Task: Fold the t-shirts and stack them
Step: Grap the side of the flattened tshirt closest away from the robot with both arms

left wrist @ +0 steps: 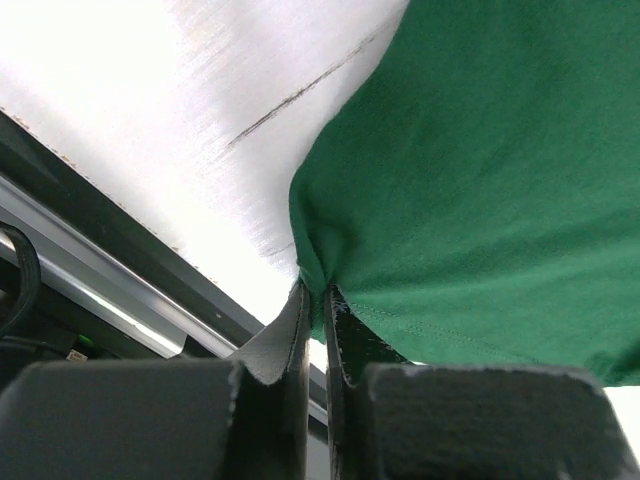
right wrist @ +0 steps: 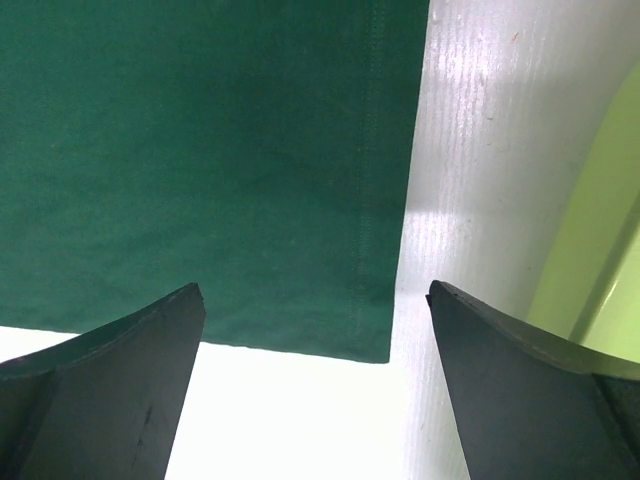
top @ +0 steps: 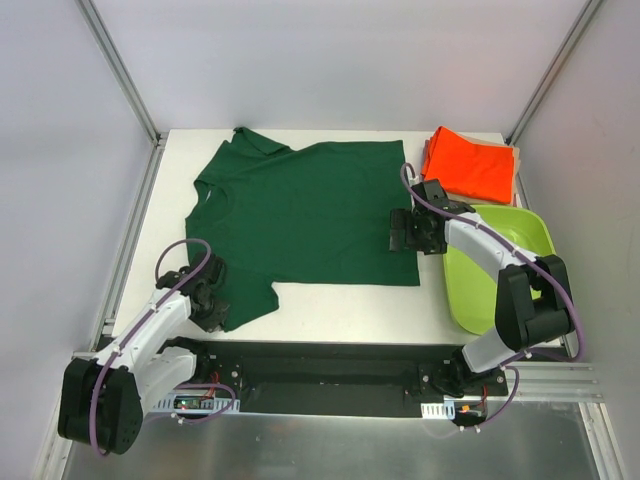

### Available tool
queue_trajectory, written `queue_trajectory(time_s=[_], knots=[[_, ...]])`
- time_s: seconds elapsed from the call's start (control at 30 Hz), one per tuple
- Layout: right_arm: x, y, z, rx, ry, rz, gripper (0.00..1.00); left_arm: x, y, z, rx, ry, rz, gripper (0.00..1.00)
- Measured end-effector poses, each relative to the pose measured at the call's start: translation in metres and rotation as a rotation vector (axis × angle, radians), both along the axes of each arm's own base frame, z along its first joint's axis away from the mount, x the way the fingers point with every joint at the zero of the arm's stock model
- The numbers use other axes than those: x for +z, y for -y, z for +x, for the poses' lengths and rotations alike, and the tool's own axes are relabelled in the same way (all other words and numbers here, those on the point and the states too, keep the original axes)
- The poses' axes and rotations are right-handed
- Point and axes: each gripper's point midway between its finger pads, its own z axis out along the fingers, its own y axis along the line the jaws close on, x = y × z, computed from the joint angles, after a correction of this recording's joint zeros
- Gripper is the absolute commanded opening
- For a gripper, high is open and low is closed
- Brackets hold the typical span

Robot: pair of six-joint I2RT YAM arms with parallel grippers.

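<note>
Now the dark green shirt, likely soft and limp, lies spread on the tabletop, its near-left sleeve pinched in the left hand, while the right hand gapes wide over the near-right hem corner, a sensible hold.

we hold left arm low, stretched forward | left gripper jaws pressed together, pinching shirt sleeve edge | right arm folded at elbow, forearm reaching toward our left | right gripper jaws spread wide, aimed down
</note>
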Motion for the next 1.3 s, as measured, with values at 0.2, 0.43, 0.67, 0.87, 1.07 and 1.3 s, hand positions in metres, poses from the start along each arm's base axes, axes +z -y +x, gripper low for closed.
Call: queue_trajectory(time_s=[0.2,0.43,0.67,0.87,1.07,1.3], knots=[[0.001,0.001,0.0,-0.003,0.004,0.005,0.96,0.001,0.001,0.003,-0.011,0.017,-0.003,0.0],[0.012,0.001,-0.023,-0.044,0.048,0.063,0.99,0.011,0.004,0.019,-0.061,0.128,-0.022,0.0],[0.004,-0.012,-0.059,-0.113,0.025,0.115,0.9,0.032,0.013,0.043,-0.121,0.301,-0.065,0.0],[-0.025,-0.017,-0.077,-0.194,0.003,0.116,0.7,0.041,0.016,0.055,-0.168,0.35,-0.069,0.0],[-0.043,-0.009,-0.079,-0.315,0.01,0.117,0.62,0.038,0.017,0.057,-0.192,0.329,-0.062,0.0],[-0.045,-0.008,-0.059,-0.411,0.077,0.126,0.52,0.04,0.02,0.061,-0.202,0.341,-0.073,0.0]])
